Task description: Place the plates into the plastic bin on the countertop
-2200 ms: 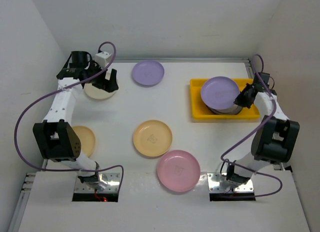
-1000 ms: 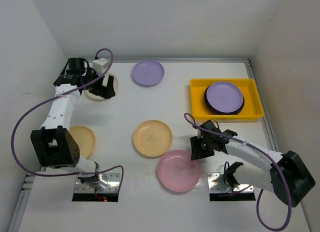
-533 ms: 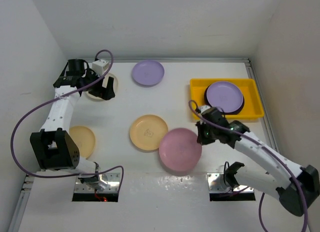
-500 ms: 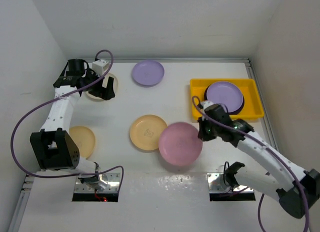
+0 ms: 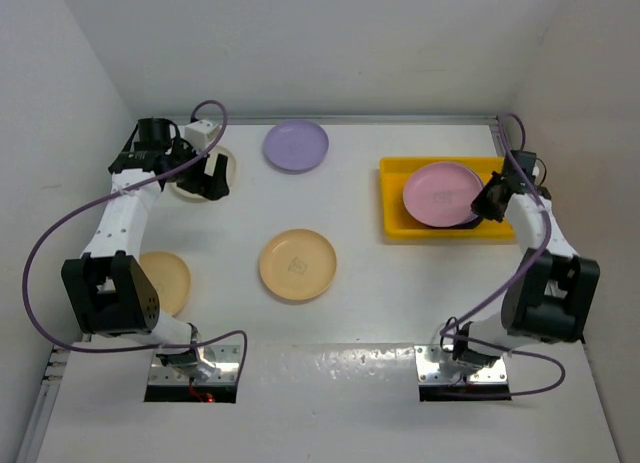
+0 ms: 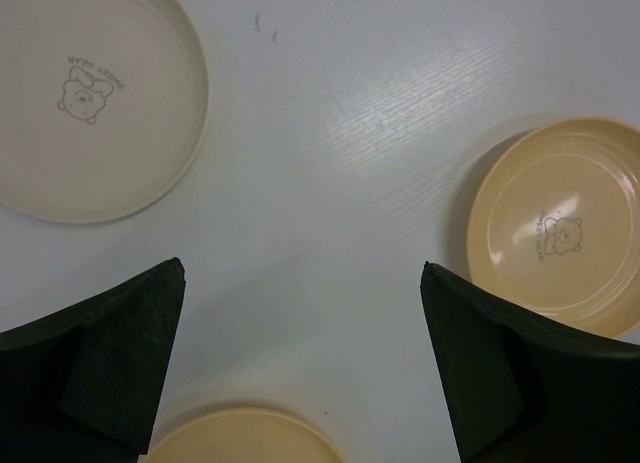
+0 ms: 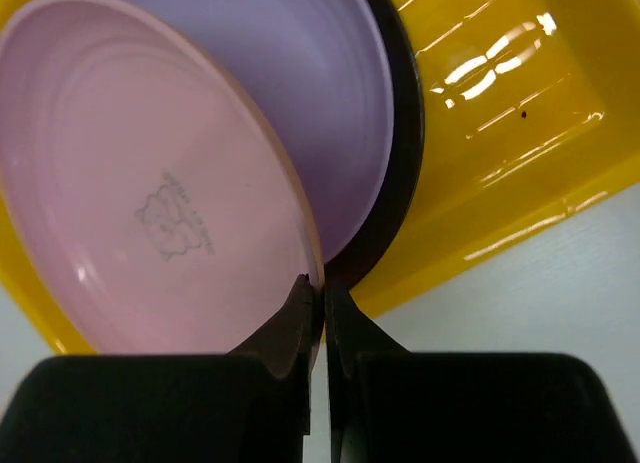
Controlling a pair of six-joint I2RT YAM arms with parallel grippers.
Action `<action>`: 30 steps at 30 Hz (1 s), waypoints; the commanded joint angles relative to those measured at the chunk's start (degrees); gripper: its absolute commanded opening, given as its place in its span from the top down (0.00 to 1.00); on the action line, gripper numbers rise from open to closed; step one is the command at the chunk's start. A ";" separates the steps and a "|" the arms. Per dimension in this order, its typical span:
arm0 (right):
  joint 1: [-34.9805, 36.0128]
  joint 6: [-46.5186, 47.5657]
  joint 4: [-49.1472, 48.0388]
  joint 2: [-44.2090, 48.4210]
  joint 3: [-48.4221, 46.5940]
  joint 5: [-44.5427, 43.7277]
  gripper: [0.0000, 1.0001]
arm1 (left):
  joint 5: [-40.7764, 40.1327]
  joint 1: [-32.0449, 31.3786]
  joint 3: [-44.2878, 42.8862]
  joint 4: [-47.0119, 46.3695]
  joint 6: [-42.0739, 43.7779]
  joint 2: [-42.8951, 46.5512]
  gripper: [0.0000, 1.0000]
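Holds the round shallow pink plate (image 5: 440, 193) tilted over the shallow rectangular bright yellow plastic bin (image 5: 392, 201), at the far right of the flat matte white countertop (image 5: 400, 293). Grips it with the right gripper (image 5: 487, 205), black fingers (image 7: 290, 328) pressed almost together on the plate's rim, with only the rim's thickness between them. Shows, in the right wrist view, the pink plate leaning across a round lilac plate (image 7: 330, 93) that lies in a dark-rimmed round plate (image 7: 405, 153) inside the bin. Hides most of both from above, and leaves unclear whether the pink plate's lower edge touches them. Hangs the left gripper (image 5: 210, 173) at the far left, spread wide and clasping nothing, over bare countertop just beside a round cream plate (image 5: 185, 190) that it partly covers from above. Leaves lying apart on the countertop a second round lilac plate (image 5: 296, 145) at the far middle, a round pale orange plate (image 5: 297, 266) in the centre, and another pale orange plate (image 5: 172, 280) half behind the left arm (image 5: 115, 223). Crops two pale orange plates at the edges of the left wrist view; cannot tell there which is which.
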State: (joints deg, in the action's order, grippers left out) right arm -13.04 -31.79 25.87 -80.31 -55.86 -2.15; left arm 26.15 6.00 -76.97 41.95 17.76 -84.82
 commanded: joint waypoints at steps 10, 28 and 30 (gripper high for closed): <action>-7.96 -6.00 -10.66 -14.16 -12.96 8.47 1.00 | -0.93 2.87 -1.69 -0.47 0.26 -3.60 0.00; -3.58 9.37 5.59 -20.85 -20.87 -0.10 0.16 | 0.12 3.40 -2.92 -0.47 0.26 -4.66 0.00; -1.82 10.17 5.34 -17.96 -19.82 -3.81 0.16 | 0.13 3.93 -2.92 -0.47 0.78 -4.04 0.00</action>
State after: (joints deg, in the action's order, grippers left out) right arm -16.73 -26.33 27.92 -102.35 -74.28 1.06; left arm 25.10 8.88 -77.52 41.91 17.78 -90.17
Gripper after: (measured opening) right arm 0.836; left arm 0.997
